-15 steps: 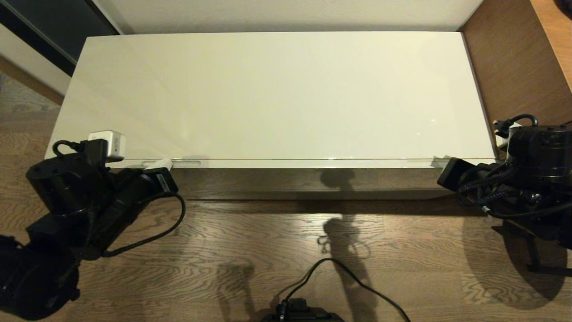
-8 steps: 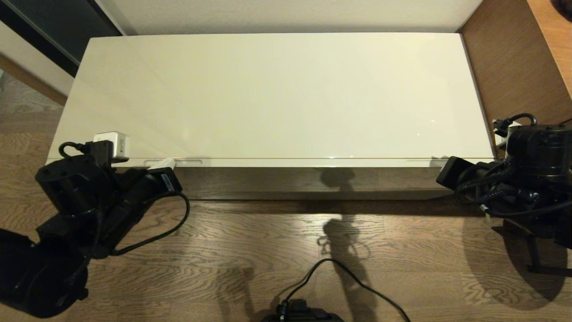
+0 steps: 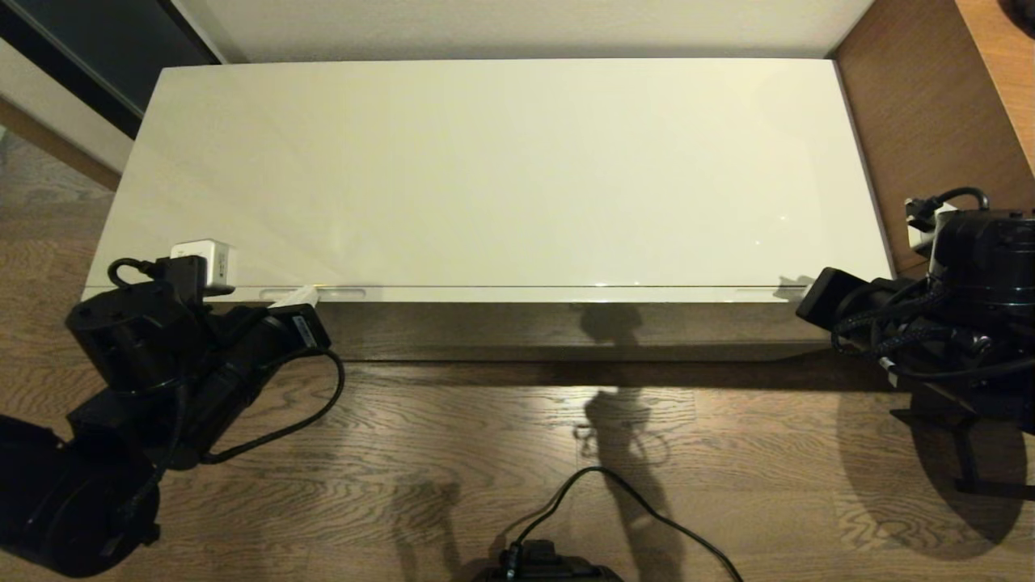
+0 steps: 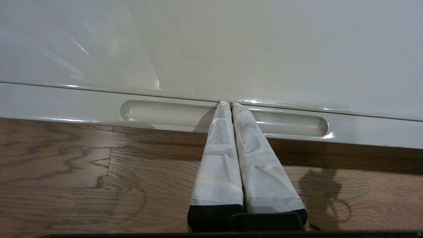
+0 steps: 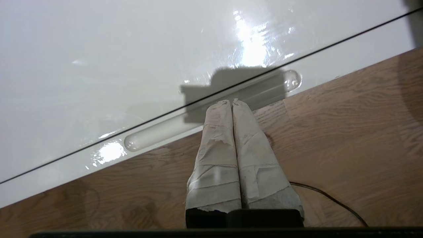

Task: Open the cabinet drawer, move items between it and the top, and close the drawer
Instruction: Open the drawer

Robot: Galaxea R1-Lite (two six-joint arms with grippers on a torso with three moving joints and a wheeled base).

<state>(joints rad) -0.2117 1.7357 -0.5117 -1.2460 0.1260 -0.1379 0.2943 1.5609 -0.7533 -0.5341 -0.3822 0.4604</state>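
R gripper [image 3: 800,293] has backed off slightly toward 3 o'clock vs 0.5 s ago; L gripper [image 3: 301,296] unchanged, drawer not moved.

Cabinet drawer [image 3: 566,294] is shut, at 6 o'clock edge of the top [image 3: 501,170], long axis 9-to-3, front facing the robot. Glossy cream front, two recessed slot handles w/ rounded ends: L handle [image 4: 224,118], R handle [image 5: 211,110].

L gripper: paper-taped fingers [image 4: 219,158] pressed together, holding nothing, tips in the L handle slot. R gripper [image 5: 231,103]: fingers likewise together, empty, tips just short of the R handle.

Top is plain, reflective, rectangular. Floor [image 3: 485,453] is brown wood-grain; brown wood furniture [image 3: 930,113] at 2 o'clock. Black cable [image 3: 614,493] at 6 o'clock.
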